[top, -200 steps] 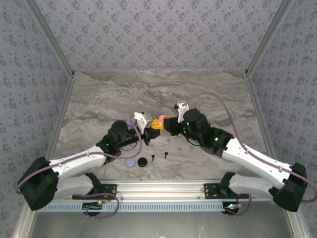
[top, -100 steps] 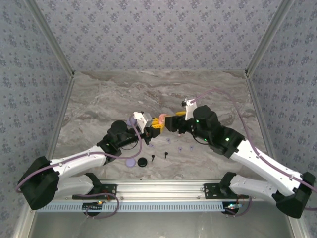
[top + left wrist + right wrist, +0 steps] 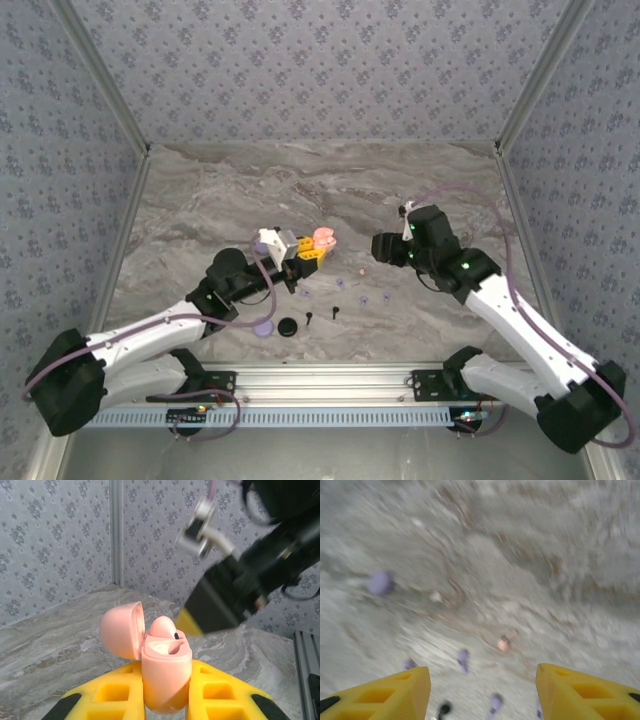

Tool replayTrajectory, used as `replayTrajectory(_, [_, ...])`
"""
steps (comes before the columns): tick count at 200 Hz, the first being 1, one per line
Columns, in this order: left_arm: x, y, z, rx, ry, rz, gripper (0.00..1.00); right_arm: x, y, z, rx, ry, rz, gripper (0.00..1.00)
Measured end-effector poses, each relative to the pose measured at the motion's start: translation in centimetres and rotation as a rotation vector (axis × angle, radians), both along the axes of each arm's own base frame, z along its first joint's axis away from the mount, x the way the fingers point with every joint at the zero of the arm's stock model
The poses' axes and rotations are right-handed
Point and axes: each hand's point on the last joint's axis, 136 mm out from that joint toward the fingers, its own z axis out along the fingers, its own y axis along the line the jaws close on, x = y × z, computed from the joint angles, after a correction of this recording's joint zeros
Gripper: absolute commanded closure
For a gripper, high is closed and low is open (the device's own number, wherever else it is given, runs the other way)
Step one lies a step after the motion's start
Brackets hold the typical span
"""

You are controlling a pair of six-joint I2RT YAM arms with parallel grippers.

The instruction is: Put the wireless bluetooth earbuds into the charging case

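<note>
The right claw (image 3: 480,680) has drawn back from the round pink charging case (image 3: 167,670), its jaws spread wide above the marble tabletop (image 3: 220,190). The left claw (image 3: 169,700) still pinches that case, lid open, with one pink earbud (image 3: 163,626) seated inside. Lavender earbuds (image 3: 365,298) and black earbuds (image 3: 311,318) lie loose on the tabletop nearby.

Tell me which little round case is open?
The pink case, held in the left gripper: its lid is flipped back, an earbud inside. The lavender case and black case lie on the table, seemingly shut.
</note>
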Motion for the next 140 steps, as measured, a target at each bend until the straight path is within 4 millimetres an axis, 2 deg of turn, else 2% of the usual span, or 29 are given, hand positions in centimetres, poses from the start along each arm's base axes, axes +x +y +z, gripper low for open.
replayTrajectory(27, [-0.1,0.6,0.6,-0.006,-0.023,0.020,1.00,0.1,0.0,-6.2,-0.129,0.175,0.016,0.43])
replayTrajectory(53, [-0.2,0.9,0.4,0.004,-0.023,0.029,1.00,0.4,0.0,-10.0,-0.203,0.272,0.027,0.41])
replayTrajectory(93, [-0.1,1.2,0.3,0.009,-0.027,0.042,1.00,0.9,1.6,-13.2,-0.236,0.329,0.069,0.42])
replayTrajectory(140, [-0.1,1.2,0.3,0.016,-0.031,0.045,1.00,1.2,3.7,-15.3,-0.260,0.351,0.115,0.46])
